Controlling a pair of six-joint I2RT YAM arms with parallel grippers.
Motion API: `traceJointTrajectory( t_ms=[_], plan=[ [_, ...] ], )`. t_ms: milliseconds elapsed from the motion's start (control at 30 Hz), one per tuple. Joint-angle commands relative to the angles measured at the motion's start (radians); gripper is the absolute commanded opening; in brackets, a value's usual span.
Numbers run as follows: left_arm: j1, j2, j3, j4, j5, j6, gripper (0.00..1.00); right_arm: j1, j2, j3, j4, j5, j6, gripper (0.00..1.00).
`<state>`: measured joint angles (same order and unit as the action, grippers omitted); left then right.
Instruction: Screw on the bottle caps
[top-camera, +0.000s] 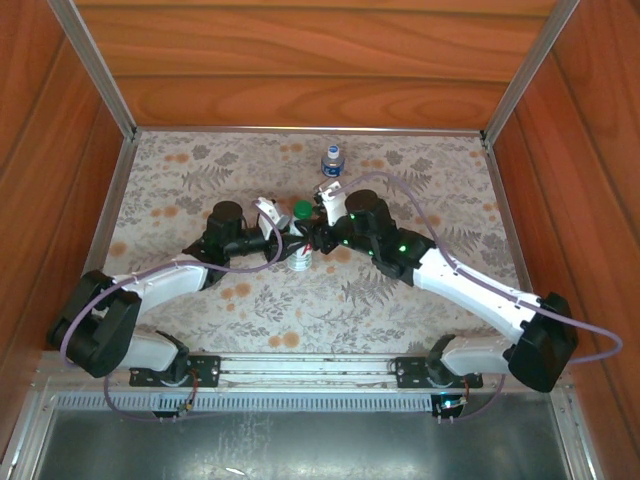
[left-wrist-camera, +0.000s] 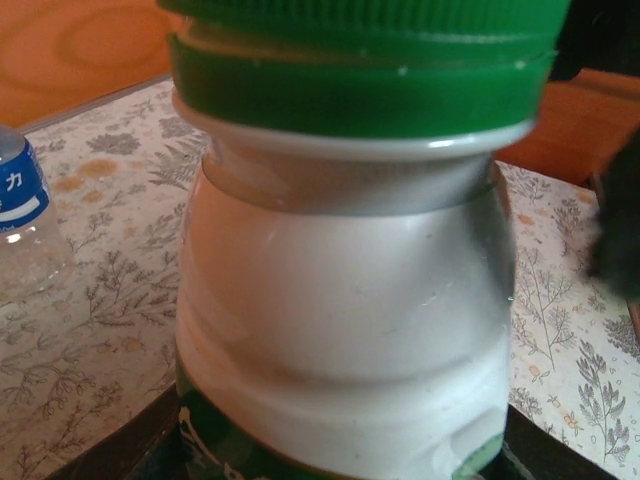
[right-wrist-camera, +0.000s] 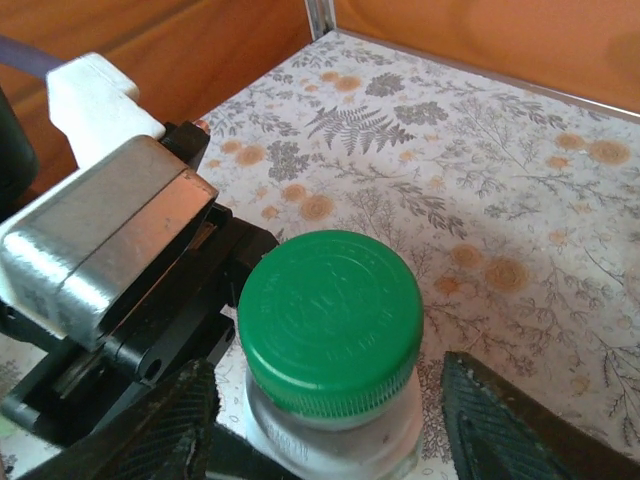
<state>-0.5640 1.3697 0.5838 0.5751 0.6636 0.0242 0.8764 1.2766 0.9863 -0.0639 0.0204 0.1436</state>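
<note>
The white bottle (left-wrist-camera: 345, 300) stands upright on the table, and the green cap (left-wrist-camera: 360, 70) sits on its neck. My left gripper (left-wrist-camera: 345, 465) is shut on the bottle's upper body, its dark fingers (left-wrist-camera: 150, 445) at the bottom corners. From above, the white bottle (top-camera: 299, 262) stands between both wrists with the green cap (top-camera: 302, 211) on top. My right gripper (right-wrist-camera: 330, 430) is open around the green cap (right-wrist-camera: 330, 320), with one finger (right-wrist-camera: 520, 430) on each side and a gap to the cap. The clear bottle (top-camera: 332, 160) stands farther back with its blue cap (top-camera: 333, 151) on.
The clear bottle (left-wrist-camera: 20, 220) with its blue label stands left of the white one in the left wrist view. Wooden walls (top-camera: 300, 70) close in the floral table (top-camera: 420, 180) at the back and sides. The left gripper's metal body (right-wrist-camera: 110, 250) sits close beside the green cap.
</note>
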Motion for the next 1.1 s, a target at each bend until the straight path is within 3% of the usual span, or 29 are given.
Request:
traceJointTrajectory(
  t_ms=[0,133,267,467,567,700,800,867,900,1000,1067],
  plan=[
    [0.004,0.009,0.025,0.015,0.022,-0.003,0.5,-0.004,0.025,0.033,0.065,-0.022,0.018,0.58],
    [0.003,0.009,0.022,0.014,0.018,0.008,0.5,-0.004,0.05,0.04,0.088,-0.015,0.035,0.49],
    [0.003,0.011,0.021,0.015,0.015,0.017,0.5,-0.004,0.066,0.045,0.098,-0.006,0.053,0.47],
    [0.0,0.019,0.024,0.015,0.019,0.018,0.5,-0.004,0.09,0.052,0.113,-0.014,0.065,0.55],
    [0.001,0.016,0.02,0.014,0.019,0.019,0.5,-0.004,0.096,0.052,0.116,0.001,0.059,0.54],
    [0.001,0.014,0.017,0.015,0.013,0.023,0.5,-0.004,0.095,0.054,0.107,0.001,0.053,0.44],
    [0.001,0.016,0.016,0.015,0.009,0.027,0.5,-0.004,0.084,0.051,0.098,0.006,0.039,0.3],
    [0.0,0.019,0.016,0.014,0.008,0.029,0.56,-0.004,0.08,0.047,0.095,0.012,0.026,0.26],
    [0.0,0.02,0.016,0.015,0.005,0.026,0.68,-0.005,0.079,0.049,0.095,0.018,0.02,0.26],
    [0.0,0.01,0.008,0.014,-0.026,0.026,0.9,-0.005,0.084,0.062,0.083,0.046,-0.006,0.27],
    [0.002,-0.013,-0.008,0.015,-0.056,0.03,0.98,-0.006,0.094,0.073,0.073,0.08,-0.029,0.27]
  ],
)
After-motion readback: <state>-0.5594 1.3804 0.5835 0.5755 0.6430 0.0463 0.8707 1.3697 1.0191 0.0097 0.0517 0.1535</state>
